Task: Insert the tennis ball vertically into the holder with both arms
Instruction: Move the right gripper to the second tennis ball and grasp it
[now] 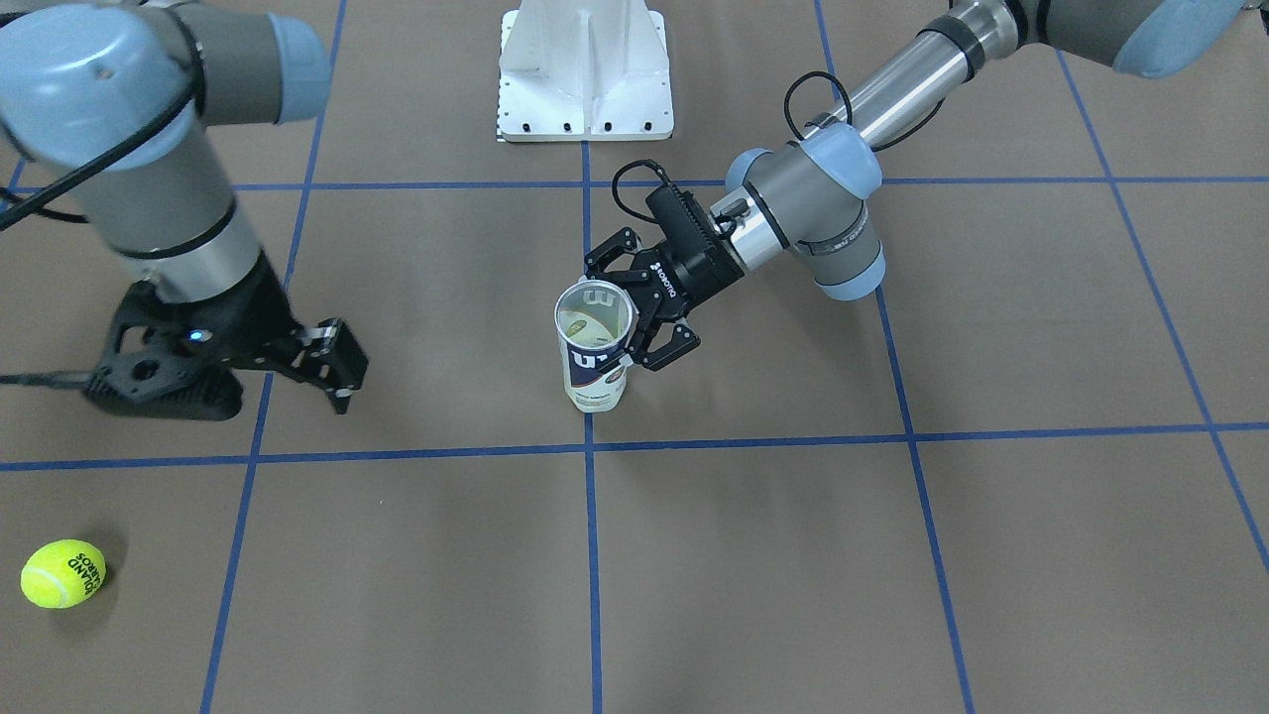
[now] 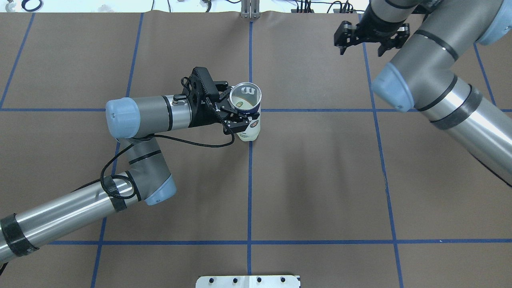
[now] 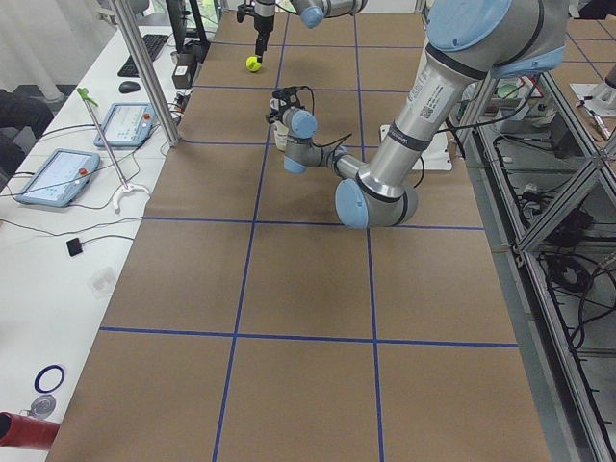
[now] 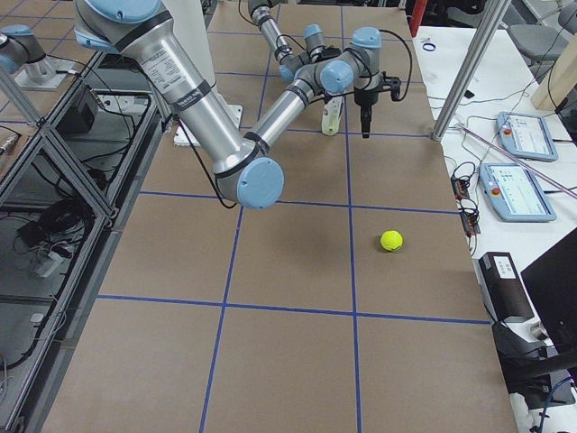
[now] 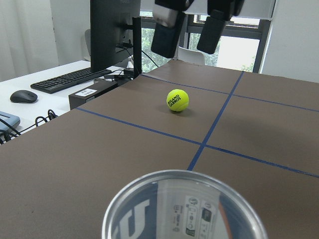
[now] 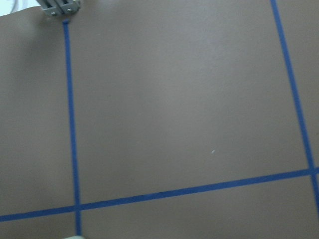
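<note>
Gripping the holder [image 1: 598,382] just under its rim, my left gripper [image 1: 627,309] has its black fingers clamped on opposite sides of the clear can. The can stands upright between them, open mouth up and base on the table [image 1: 892,555], which is covered in brown paper. The navy and white label sits below the fingers. The left arm reaches the can sideways, with its wrist tilted downward.

My right gripper [image 2: 362,52] hangs above the table with its fingers spread and nothing between them. It is well apart from the left gripper and the can.

The tennis ball [image 1: 62,573] — bright yellow with black lettering — lies on the table below the right gripper, out past its fingertips on the side away from the left gripper. It touches neither hand. Blue tape lines [image 1: 590,555] cross the paper under both hands.
</note>
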You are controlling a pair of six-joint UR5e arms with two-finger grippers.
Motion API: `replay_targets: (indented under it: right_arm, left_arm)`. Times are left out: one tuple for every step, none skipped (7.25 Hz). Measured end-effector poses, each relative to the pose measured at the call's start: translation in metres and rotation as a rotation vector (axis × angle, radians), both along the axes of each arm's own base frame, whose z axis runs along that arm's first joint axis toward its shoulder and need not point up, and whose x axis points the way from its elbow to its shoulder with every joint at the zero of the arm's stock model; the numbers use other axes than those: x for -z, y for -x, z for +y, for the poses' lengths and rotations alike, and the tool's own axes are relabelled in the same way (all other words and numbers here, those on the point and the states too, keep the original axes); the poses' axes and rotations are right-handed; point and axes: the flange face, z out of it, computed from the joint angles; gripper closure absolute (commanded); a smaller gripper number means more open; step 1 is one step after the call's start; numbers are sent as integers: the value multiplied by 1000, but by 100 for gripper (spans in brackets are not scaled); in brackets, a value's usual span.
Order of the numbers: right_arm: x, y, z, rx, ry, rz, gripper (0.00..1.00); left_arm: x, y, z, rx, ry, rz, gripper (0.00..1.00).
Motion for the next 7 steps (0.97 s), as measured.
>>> replay_targets:
  right_arm:
    - [-55, -22, -33, 22, -17, 3, 1]
    - [-137, -36, -66, 32, -53, -16, 1]
    - [-212, -49, -86, 42, -86, -21, 1]
    - [-256, -63, -94, 51, -101, -12, 1]
    - [-280, -74, -98, 57, -104, -1, 1]
    - [-291, -78, -101, 60, -103, 6, 1]
    - [-293, -78, -103, 63, -103, 8, 1]
  left_arm:
    - [0, 0, 0, 0, 0, 0, 17]
    - [0, 0, 0, 0, 0, 0, 17]
    - [0, 0, 0, 0, 0, 0, 17]
    - [0, 0, 0, 0, 0, 0, 17]
    - [-1, 0, 0, 1, 0, 0, 17]
    - [0, 0, 0, 0, 0, 0, 17]
    - [1, 0, 0, 0, -1, 1, 17]
